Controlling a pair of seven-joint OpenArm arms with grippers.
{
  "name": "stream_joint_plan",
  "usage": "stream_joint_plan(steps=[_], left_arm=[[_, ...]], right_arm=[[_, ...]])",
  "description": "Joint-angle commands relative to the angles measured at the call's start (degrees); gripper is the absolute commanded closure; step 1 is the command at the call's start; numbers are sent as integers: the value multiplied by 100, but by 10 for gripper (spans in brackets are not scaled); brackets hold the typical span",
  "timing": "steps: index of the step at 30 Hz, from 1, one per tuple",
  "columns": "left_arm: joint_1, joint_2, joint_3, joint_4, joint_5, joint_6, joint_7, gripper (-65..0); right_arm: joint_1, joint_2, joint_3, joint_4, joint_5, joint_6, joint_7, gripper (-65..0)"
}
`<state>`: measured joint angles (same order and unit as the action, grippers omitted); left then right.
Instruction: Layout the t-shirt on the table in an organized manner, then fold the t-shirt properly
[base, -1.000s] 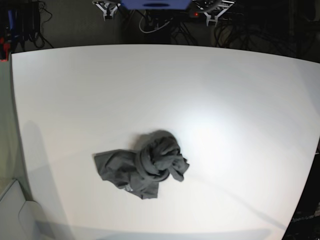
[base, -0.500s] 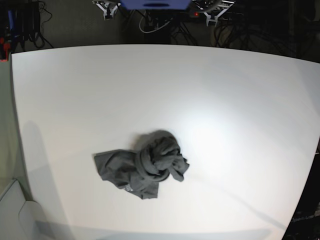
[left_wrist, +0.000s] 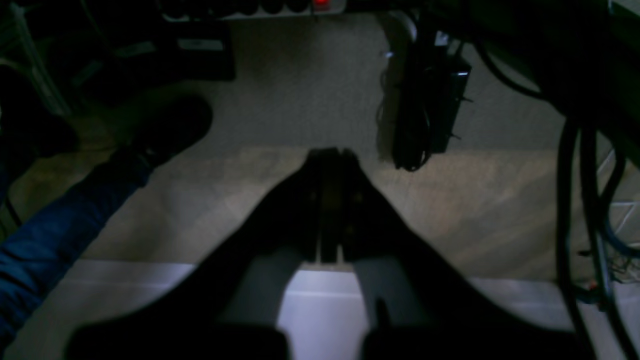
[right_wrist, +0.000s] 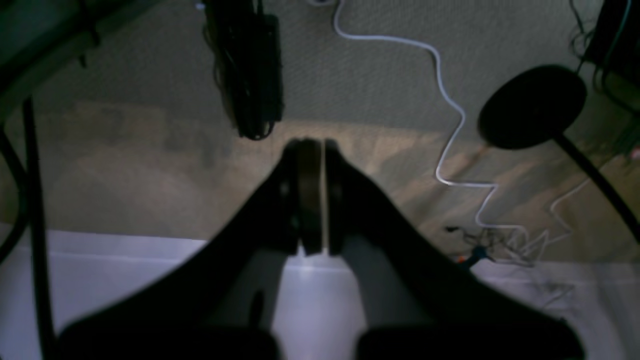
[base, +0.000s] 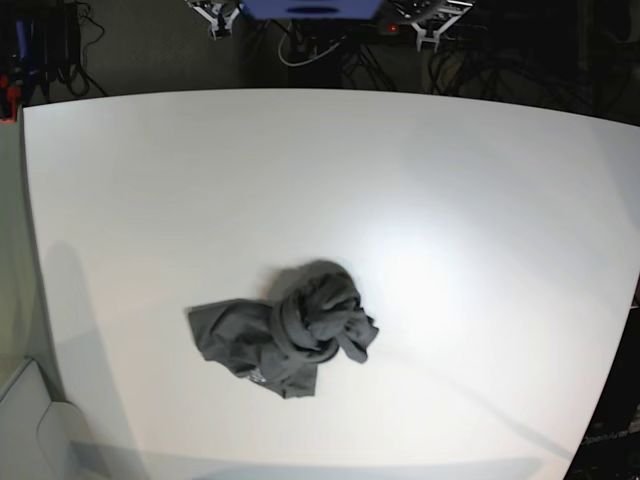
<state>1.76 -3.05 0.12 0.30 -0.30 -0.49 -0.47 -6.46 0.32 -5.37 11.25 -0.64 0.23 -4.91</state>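
The dark grey t-shirt (base: 285, 330) lies crumpled and twisted into a knot-like bundle on the white table (base: 450, 200), a little left of centre and toward the near edge. A flatter part spreads out to its left. Both grippers hang beyond the table's far edge, far from the shirt. My left gripper (left_wrist: 330, 152) (base: 430, 28) is shut with nothing between its fingers. My right gripper (right_wrist: 312, 145) (base: 220, 18) is shut too and holds nothing. Neither wrist view shows the shirt, only a strip of the table's edge (left_wrist: 150, 290) (right_wrist: 125, 260).
Past the far edge the floor holds cables (right_wrist: 450, 125), a dark power unit (left_wrist: 425, 110) and a blue device (base: 312, 8). A person's jeans leg (left_wrist: 55, 235) and shoe show in the left wrist view. A round black base (right_wrist: 532, 105) stands on the floor.
The shirt lies just as before. The two arm ends at the far edge have shifted only very slightly.
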Motion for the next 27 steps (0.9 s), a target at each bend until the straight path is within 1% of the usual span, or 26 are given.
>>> stream_joint_plan(steps=[1,3,5,9,11,15,19,21,23,24,25,26,27], left_arm=[[92,-78,1,10,-1,27,-1,0],[163,-104,1,212,-1,27,-1,0],[461,-121,1,581,-1,27,7,0],[1006,-253,1,1584,-10,27,51,0],[1279,-253,1,2014,-10,27,51,0],[1745,-253,-8,2797,-10,27,51,0],[2343,-271,-8,3755,-10,27,51,0],[2659,-385,-16,4283,-19,27,51,0],[3020,-447,-16,4933,-19,27,51,0],[3195,-464,-16,5258,-19,27,51,0],[3319,-508,-16,5540,-19,27,51,0],[3459,-561,-25,5803,-19,27,51,0],[3609,-596,-25,6085,-36,27,51,0]], right_arm=[[-202,43,-22,225,25,52,20,0],[-563,78,-30,955,25,52,-24,0],[-950,166,-30,1658,25,52,-120,0],[-1548,184,-30,2853,25,52,-358,0],[-1750,272,-30,3293,25,52,-454,0],[-2154,298,14,4040,34,52,-481,0],[-2567,491,31,4814,51,52,-490,0],[-2734,509,31,5130,51,52,-490,0],[-2901,650,128,5508,51,52,-490,0],[-2998,667,198,5711,60,61,-490,0],[-3077,676,268,5904,60,105,-490,0],[-3174,676,356,6115,60,219,-490,0],[-3288,676,515,6379,60,439,-490,0]])
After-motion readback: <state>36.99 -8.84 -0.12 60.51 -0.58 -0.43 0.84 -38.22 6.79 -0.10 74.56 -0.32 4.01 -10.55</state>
